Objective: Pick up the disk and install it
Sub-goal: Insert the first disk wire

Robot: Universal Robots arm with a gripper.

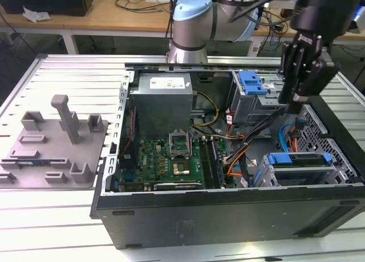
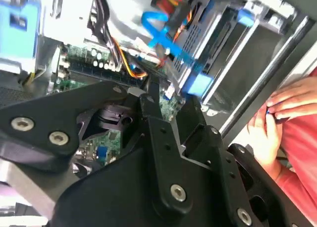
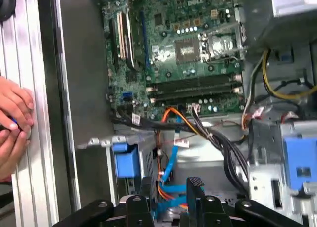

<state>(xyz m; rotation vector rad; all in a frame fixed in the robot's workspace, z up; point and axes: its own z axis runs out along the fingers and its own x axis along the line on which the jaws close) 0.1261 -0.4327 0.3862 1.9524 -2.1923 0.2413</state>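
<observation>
The disk (image 1: 299, 172) stands on edge in the drive bay at the front corner of the open computer case, on the exterior view's right. Its silver body is framed by a blue carrier bracket (image 1: 299, 158). One blue end of that bracket (image 3: 126, 160) shows in the first wrist view, and it appears again as the bracket (image 2: 198, 83) in the second wrist view. My gripper (image 1: 292, 102) hangs above the case, behind the disk's bay and apart from the disk. Its two black fingertips (image 3: 194, 185) stand apart, with nothing held between them, only cables behind.
A grey power-supply box (image 1: 162, 96) and the green motherboard (image 1: 165, 153) fill the case's middle. A blue latch piece (image 1: 252, 82) tops the rear drive cage. Orange and blue cables (image 3: 171, 153) run below the gripper. A person's hands hold a small thing beyond the case's edge. A grey fixture tray (image 1: 57, 142) lies outside.
</observation>
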